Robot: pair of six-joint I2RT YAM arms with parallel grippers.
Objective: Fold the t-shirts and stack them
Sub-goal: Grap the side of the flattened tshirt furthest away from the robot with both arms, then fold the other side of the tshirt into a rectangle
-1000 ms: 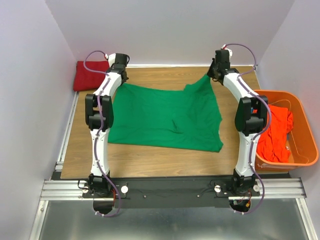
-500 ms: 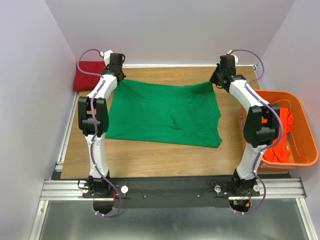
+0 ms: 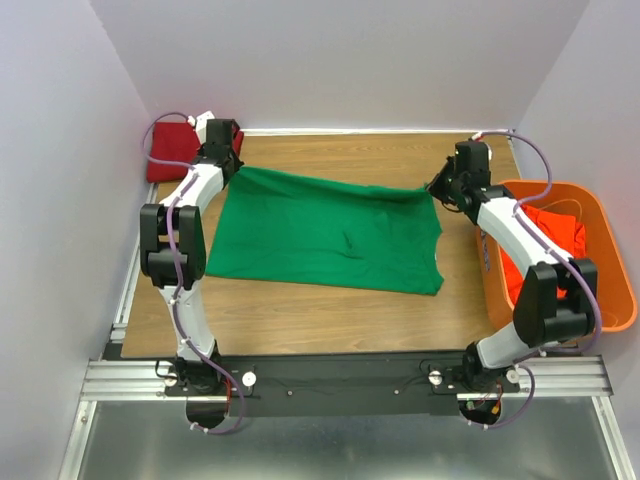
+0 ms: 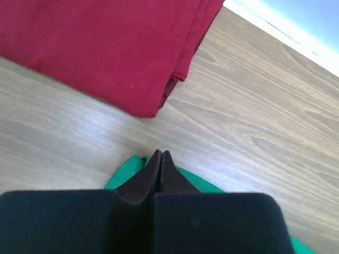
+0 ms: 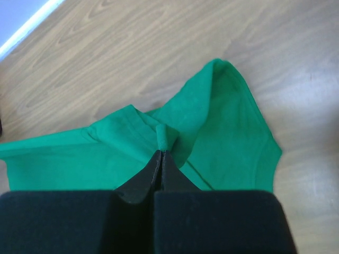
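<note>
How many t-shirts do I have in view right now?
3. A bright green t-shirt spread mid-table, a dark red t-shirt folded at the far left corner, and a bright orange-red t-shirt in the orange plastic basket on the right. More may be hidden under it.

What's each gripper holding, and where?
Both grip the green t-shirt: left gripper at its far-left corner, right gripper on a fold at its far-right corner.

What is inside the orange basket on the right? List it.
An orange-red t-shirt lies bunched in the orange basket. The right arm crosses over the basket's left side, so anything beneath the arm or under the shirt cannot be seen.
</note>
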